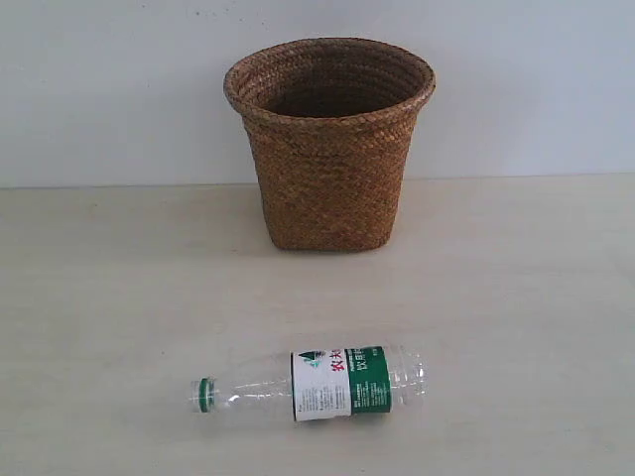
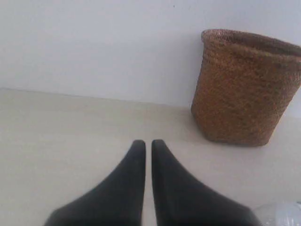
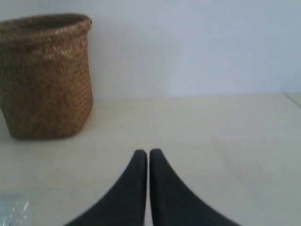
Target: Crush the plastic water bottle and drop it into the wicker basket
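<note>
The plastic water bottle (image 1: 317, 385) lies on its side near the table's front edge, green cap ring pointing left, uncrushed. Behind it the wicker basket (image 1: 329, 144) stands upright against the wall. Neither gripper shows in the exterior view. In the left wrist view my left gripper (image 2: 148, 142) is shut with nothing between its black fingers; the basket (image 2: 244, 94) is ahead and a sliver of the bottle (image 2: 282, 214) shows at the frame's corner. My right gripper (image 3: 148, 152) is likewise shut and empty, with the basket (image 3: 44, 75) ahead and a bit of clear bottle (image 3: 13, 209) at the edge.
A pale wooden table (image 1: 516, 297) carries both objects. A plain white wall (image 1: 109, 89) rises right behind the basket. The table's far right corner edge (image 3: 291, 98) shows in the right wrist view.
</note>
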### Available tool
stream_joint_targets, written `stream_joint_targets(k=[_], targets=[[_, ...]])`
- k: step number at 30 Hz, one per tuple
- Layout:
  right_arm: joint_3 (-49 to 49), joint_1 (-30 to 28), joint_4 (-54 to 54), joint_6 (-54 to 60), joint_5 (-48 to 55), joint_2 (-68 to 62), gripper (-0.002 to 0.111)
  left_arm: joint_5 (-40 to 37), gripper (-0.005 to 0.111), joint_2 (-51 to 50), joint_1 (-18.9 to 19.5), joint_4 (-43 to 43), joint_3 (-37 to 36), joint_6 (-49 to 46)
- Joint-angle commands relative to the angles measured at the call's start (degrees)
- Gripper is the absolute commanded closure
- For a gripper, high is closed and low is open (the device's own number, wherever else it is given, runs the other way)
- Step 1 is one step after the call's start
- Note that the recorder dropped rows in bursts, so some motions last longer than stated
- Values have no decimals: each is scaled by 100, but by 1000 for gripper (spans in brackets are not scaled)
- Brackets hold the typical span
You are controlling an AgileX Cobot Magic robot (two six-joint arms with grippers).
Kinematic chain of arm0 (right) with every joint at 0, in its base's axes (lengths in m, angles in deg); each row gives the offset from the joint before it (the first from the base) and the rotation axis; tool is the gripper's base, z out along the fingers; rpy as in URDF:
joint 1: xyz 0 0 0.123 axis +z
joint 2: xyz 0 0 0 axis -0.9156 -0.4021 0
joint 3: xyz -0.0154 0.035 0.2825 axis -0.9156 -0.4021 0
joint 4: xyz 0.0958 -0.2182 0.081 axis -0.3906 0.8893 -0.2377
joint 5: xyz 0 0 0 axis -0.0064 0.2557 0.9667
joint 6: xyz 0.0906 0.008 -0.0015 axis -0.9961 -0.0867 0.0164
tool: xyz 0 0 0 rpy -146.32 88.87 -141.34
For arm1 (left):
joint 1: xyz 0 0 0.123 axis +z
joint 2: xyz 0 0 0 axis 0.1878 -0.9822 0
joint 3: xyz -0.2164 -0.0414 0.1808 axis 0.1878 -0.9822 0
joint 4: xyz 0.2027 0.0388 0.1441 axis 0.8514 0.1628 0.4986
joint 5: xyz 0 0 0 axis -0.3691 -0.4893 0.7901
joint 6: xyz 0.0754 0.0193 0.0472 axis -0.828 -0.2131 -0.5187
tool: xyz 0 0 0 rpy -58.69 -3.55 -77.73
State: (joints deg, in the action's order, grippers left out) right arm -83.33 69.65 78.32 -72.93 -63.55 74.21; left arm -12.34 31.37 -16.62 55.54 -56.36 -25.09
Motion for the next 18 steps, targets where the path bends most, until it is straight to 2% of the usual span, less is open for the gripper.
stream_joint_targets(k=[1,4,6,9,13,18], targets=[[7,-2,47,-194,-1107,29,108,559,103,22,18,-259,-14,356],[7,-2,-75,-1286,-1792,29,108,1084,103,22,18,-607,-14,928],[7,-2,-75,-1443,-2141,29,108,1529,103,22,18,-607,-14,937],[173,-2,-75,-1494,-2103,29,108,1964,103,22,18,-486,-14,1358],[795,-2,-75,-1426,-2243,-346,108,2117,103,11,18,-377,283,1428],[1803,-2,-75,-1184,-1906,-1360,108,2117,103,-819,18,-349,1018,1383]])
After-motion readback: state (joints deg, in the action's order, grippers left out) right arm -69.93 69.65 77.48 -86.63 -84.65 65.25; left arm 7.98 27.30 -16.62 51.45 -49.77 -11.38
